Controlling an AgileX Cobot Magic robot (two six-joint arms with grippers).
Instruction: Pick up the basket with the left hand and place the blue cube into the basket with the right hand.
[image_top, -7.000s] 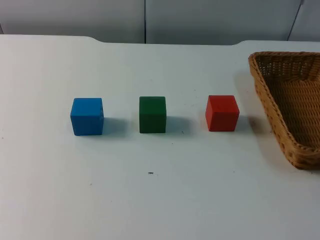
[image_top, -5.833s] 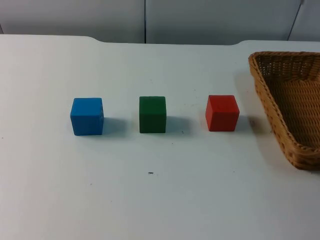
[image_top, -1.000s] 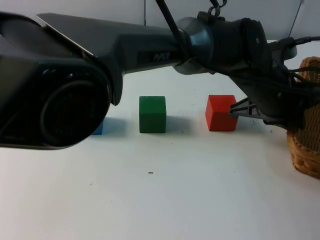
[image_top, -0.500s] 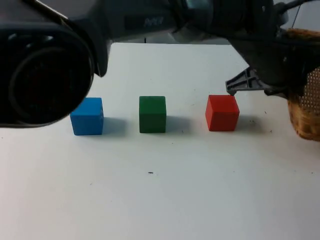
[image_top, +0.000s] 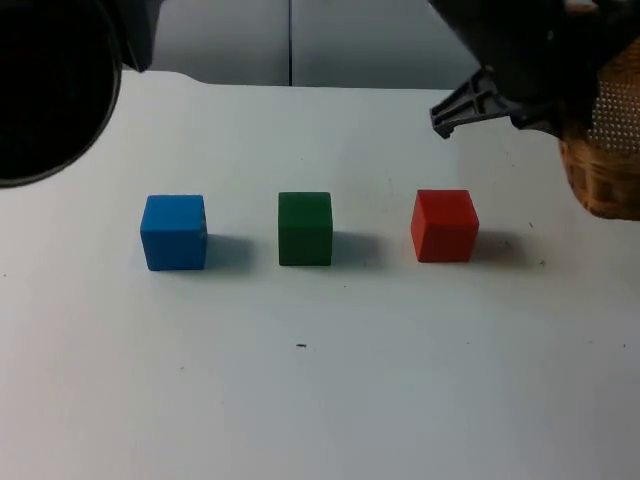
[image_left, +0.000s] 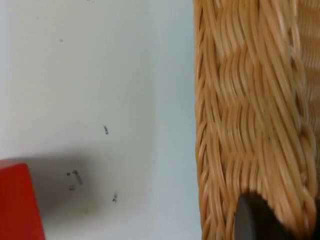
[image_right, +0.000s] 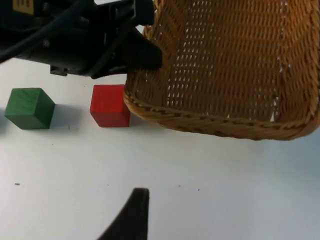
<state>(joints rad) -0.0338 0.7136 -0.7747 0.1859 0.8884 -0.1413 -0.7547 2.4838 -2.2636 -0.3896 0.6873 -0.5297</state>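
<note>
The left claw (image_right: 137, 47) grips the rim of the woven tan wicker basket (image_top: 600, 150), holding it tilted above the white desk (image_top: 320, 380) at its far right side. Below, the blue cube (image_top: 175, 232), green cube (image_top: 305, 229) and red cube (image_top: 444, 226) sit in a row, well apart. The right claw (image_right: 132, 217) hovers over the desk near the basket, wide open.
</note>
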